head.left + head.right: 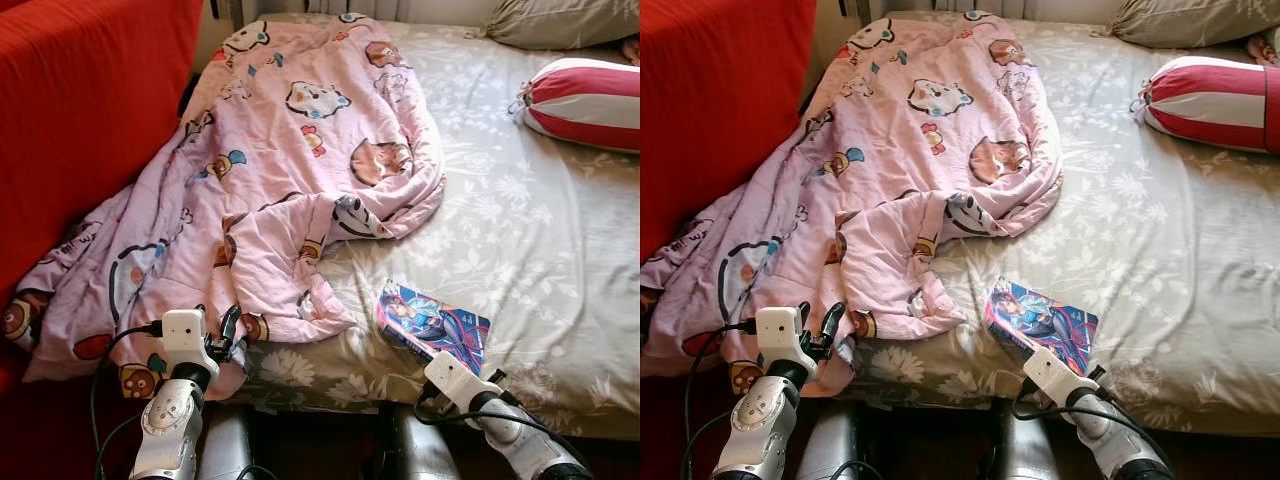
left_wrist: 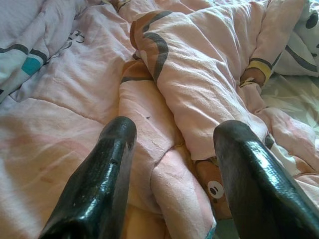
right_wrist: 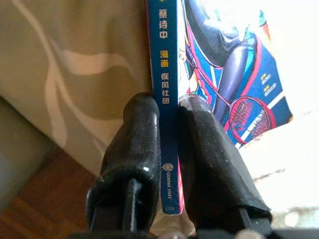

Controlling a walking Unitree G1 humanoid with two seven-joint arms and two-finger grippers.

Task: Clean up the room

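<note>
From my head camera I look down at a bed (image 1: pixel 560 250) in a grey floral sheet, where a pink cartoon-print quilt (image 1: pixel 280 170) lies rumpled across the left half and spills against a red sofa (image 1: pixel 80 110); a red-and-white striped bolster (image 1: pixel 585 100) and a grey pillow (image 1: pixel 560 20) sit at the far right. Near the bed's front edge lies a comic book (image 1: pixel 432 325), and my right gripper (image 1: pixel 470 372) sits at its near corner, while my left gripper (image 1: pixel 222 338) rests at the quilt's lower hem. Through my left wrist camera, my two fingers (image 2: pixel 99 184) stand wide apart with a fold of the quilt between them, not pinched. Through my right wrist camera, my fingers (image 3: pixel 134 149) are closed on the comic book's blue spine, one on each cover. I judge the step in hand is picking up the book; next I need to lift it clear of the sheet without it slipping and carry it somewhere proper, then close on the quilt to straighten it.
</note>
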